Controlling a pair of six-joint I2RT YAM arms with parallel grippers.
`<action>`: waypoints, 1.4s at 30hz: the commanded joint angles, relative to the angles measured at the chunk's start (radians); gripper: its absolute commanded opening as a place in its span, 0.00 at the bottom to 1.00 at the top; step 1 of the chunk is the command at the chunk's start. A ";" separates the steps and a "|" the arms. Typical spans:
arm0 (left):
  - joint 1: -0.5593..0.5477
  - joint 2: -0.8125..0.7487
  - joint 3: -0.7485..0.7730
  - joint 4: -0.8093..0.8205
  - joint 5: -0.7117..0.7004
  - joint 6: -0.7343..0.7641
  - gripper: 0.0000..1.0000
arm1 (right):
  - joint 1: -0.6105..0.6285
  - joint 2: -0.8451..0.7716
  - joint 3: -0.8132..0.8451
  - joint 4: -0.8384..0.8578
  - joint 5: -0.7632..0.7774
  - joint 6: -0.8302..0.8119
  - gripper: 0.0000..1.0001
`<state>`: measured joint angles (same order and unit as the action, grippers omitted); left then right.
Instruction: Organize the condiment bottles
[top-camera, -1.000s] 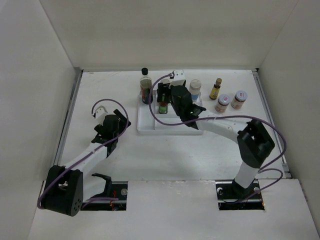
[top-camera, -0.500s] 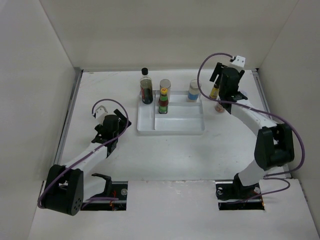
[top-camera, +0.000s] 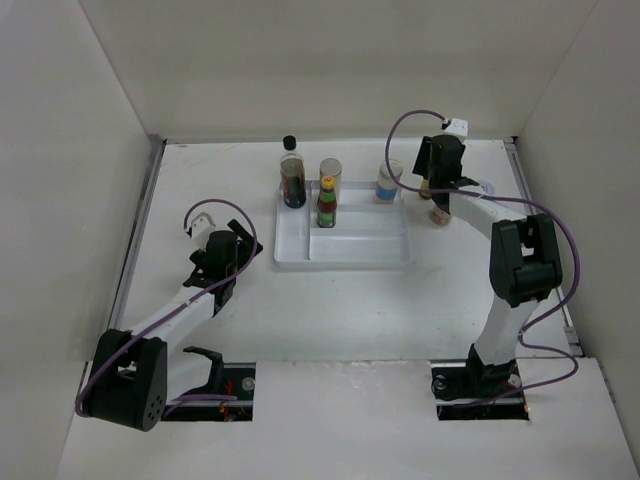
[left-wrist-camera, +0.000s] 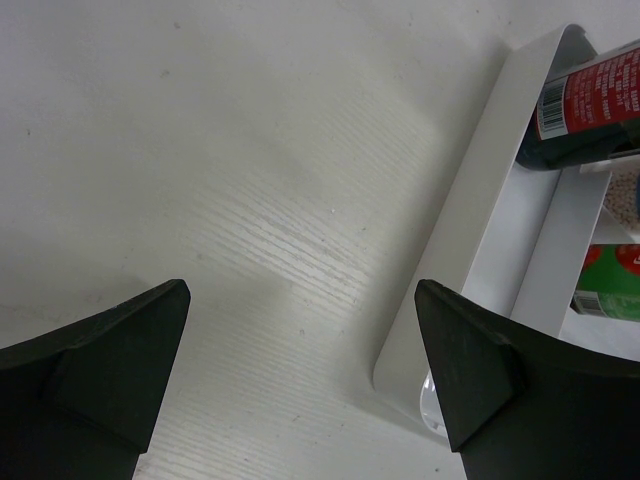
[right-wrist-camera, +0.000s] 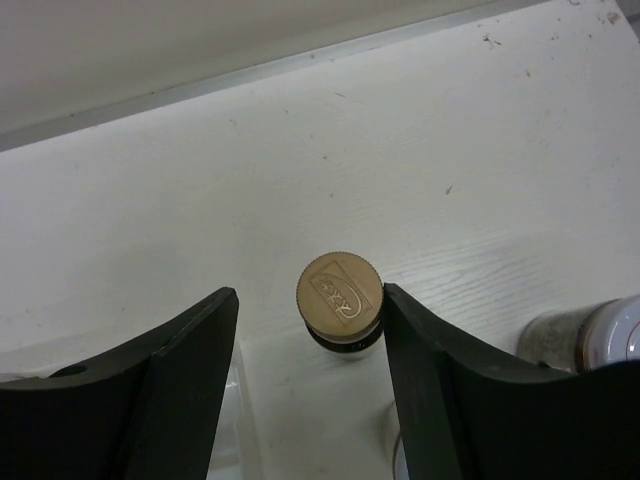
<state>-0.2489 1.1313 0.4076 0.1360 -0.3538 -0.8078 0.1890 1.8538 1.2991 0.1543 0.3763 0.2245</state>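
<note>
Right fingers wide over the small gold-capped bottle, far right corner of the desk. Light, rigid, probably glass, tippy: pinch body under top. Left fingers wide, empty.

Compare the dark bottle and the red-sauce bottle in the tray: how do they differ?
The dark bottle has a black cap, while the red-sauce bottle has a yellow one. The dark bottle looks taller and wider. It stands at the back of the left compartment of the tray; the red-sauce bottle stands in the next compartment to its right. Both are upright inside the tray.
</note>
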 joint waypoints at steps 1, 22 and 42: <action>0.006 -0.019 -0.007 0.048 0.009 -0.004 1.00 | -0.010 0.025 0.058 0.083 0.004 -0.017 0.63; 0.015 -0.064 -0.042 0.089 0.018 -0.002 1.00 | 0.072 -0.378 -0.253 0.287 0.138 -0.013 0.28; 0.024 -0.056 -0.047 0.106 0.047 -0.004 1.00 | 0.322 -0.371 -0.385 0.258 0.101 0.082 0.29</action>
<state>-0.2314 1.0828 0.3649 0.1993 -0.3187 -0.8078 0.4770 1.4551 0.8955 0.3225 0.4965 0.2771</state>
